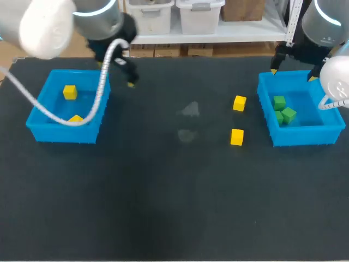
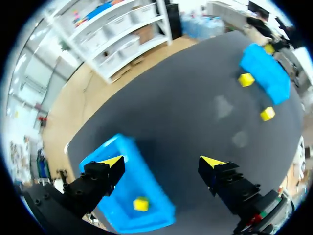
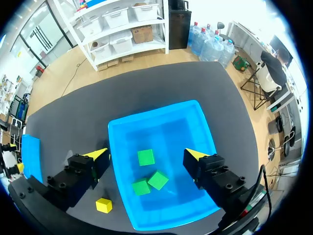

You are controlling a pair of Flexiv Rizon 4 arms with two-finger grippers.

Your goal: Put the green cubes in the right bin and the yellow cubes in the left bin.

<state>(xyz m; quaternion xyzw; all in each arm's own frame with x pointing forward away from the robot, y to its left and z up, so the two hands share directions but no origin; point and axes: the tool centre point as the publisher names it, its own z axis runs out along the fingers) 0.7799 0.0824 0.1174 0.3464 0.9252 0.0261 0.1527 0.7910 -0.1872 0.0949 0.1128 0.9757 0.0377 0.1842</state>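
flanking the dark bench [image 1: 163, 191] sit the left bin [image 1: 43, 132] and right bin [image 1: 305, 137]. left end effector [image 2: 162, 161] and right end effector [image 3: 145, 154] both gape, empty. three green cubes [image 1: 279, 102] fill the right bin, one askew; yellow cubes [image 1: 70, 92]: two binned left, two loose [image 1: 239, 103].

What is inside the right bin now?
Three green cubes lie on the floor of the right bin, two close together. Nothing else is in it. In the head view the right arm covers its far corner, but the right wrist view shows that corner bare.
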